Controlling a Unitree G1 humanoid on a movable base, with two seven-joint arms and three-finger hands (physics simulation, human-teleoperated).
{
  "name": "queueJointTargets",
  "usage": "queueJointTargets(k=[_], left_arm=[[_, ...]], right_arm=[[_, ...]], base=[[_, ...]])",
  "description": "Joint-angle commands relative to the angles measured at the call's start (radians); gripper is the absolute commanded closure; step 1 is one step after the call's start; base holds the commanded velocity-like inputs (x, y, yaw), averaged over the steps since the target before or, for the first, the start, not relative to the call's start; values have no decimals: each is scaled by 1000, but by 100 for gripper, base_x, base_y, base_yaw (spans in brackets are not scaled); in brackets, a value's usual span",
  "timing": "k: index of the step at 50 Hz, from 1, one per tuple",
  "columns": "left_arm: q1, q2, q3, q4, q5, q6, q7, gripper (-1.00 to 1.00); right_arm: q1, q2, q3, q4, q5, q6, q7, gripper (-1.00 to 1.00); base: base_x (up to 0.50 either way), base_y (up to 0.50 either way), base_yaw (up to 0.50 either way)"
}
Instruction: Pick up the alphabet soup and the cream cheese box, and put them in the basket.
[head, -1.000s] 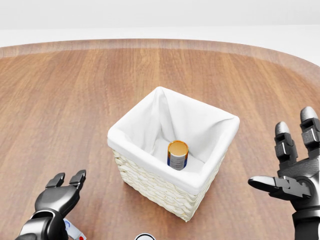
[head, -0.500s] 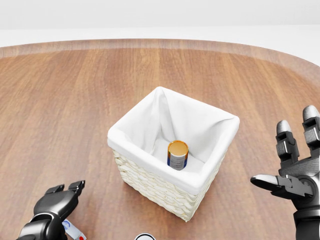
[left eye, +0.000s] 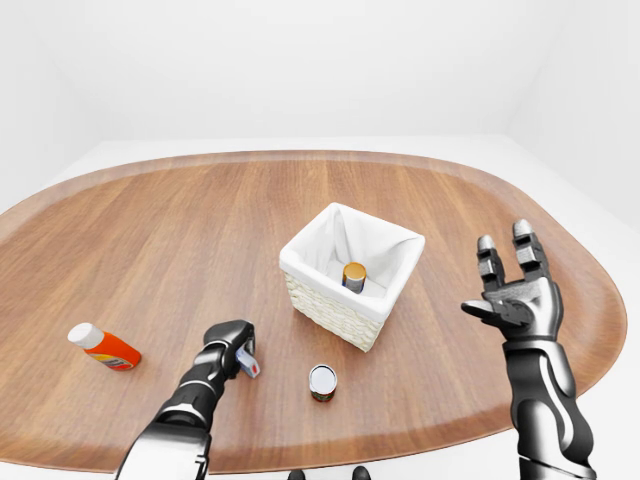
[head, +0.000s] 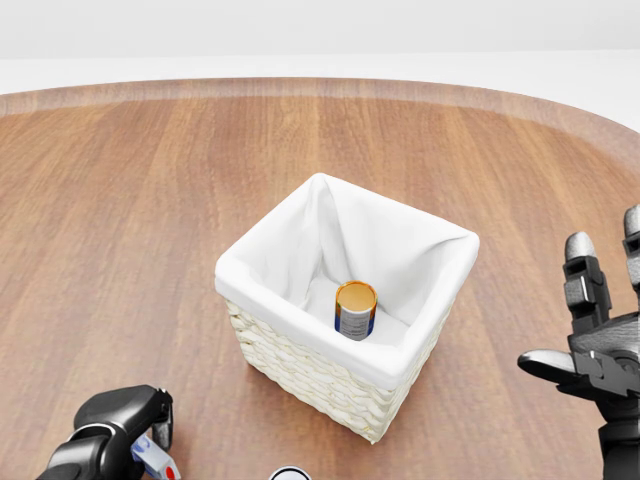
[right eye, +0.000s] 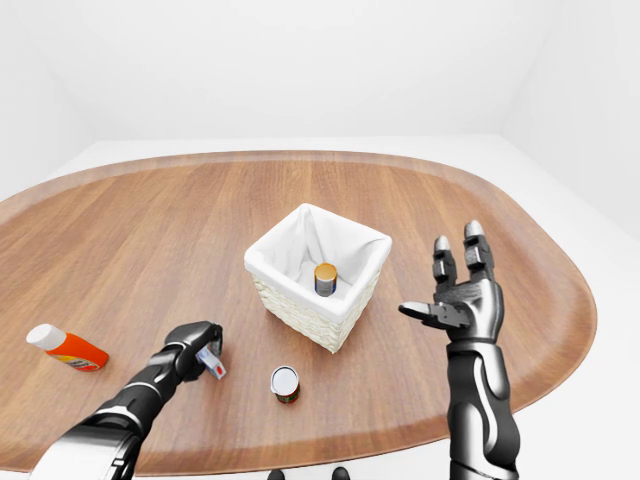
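The wicker basket (head: 300, 372) with a white liner stands mid-table. The alphabet soup can (head: 355, 310) stands upright inside it, orange lid up. At the lower left of the head view the small cream cheese box (head: 153, 458) lies on the wood. My left hand (head: 150, 425) is down on it, fingers curled over the box, which sticks out on the hand's right side. My right hand (head: 590, 320) is raised to the right of the basket, fingers spread, holding nothing.
A second can (left eye: 322, 381) stands below the basket near the table's lower edge. An orange bottle with a white cap (left eye: 104, 347) lies at the far left. The oval wooden table (left eye: 180, 230) ends just below both arms.
My left hand has dropped onto the cream cheese box and its fingers have curled shut over it. The right hand has drifted slightly right and up, still spread. Basket and can are unmoved.
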Motion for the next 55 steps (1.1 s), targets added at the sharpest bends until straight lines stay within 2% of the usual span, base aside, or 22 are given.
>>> queueJointTargets(k=[1,8,11,13,14,17,18,20,21,26,27,29,35,39,55], left_arm=[[26,-16,-3,64,-117,1,-61,100],[23,-14,-1,56,-132,5,-63,100],[25,-9,-1,45,-135,6,-36,100],[22,-6,1,37,-139,3,-7,100],[22,-3,10,24,-151,-6,6,100],[25,2,16,-10,-165,-4,37,100],[33,6,27,-45,-184,-12,30,100],[51,10,28,-107,-189,4,25,100],[61,12,35,-134,-198,3,21,100],[158,15,59,-415,-191,82,-84,100],[193,13,67,-520,-185,110,-128,100],[223,10,82,-618,-167,136,-166,100],[299,-8,118,-889,-122,139,-299,100],[325,-21,128,-982,-96,139,-343,100],[362,-44,175,-1258,-60,139,-446,100]], right_arm=[[14,4,-8,-40,39,0,14,-100],[13,8,4,-25,23,0,31,-100],[18,11,13,-26,8,0,40,-100],[23,14,17,-36,4,0,43,-100],[27,16,21,-42,-4,0,45,-100],[28,18,21,-44,-11,0,50,-100],[29,20,25,-47,-16,0,51,-100],[31,23,27,-50,-22,0,53,-100],[31,24,28,-50,-24,0,55,-100],[34,27,30,-57,-29,0,57,-100],[35,27,30,-58,-30,0,58,-100],[36,29,33,-57,-34,0,61,-100],[37,30,34,-59,-37,0,64,-100],[36,30,33,-60,-37,0,63,-100],[33,32,38,-56,-40,0,63,-100]], base=[[0,0,0],[0,0,0],[0,0,0],[0,0,0],[0,0,0],[0,0,0],[0,0,0],[0,0,0],[0,0,0],[0,0,0],[0,0,0],[0,0,0],[0,0,0],[0,0,0],[0,0,0]])
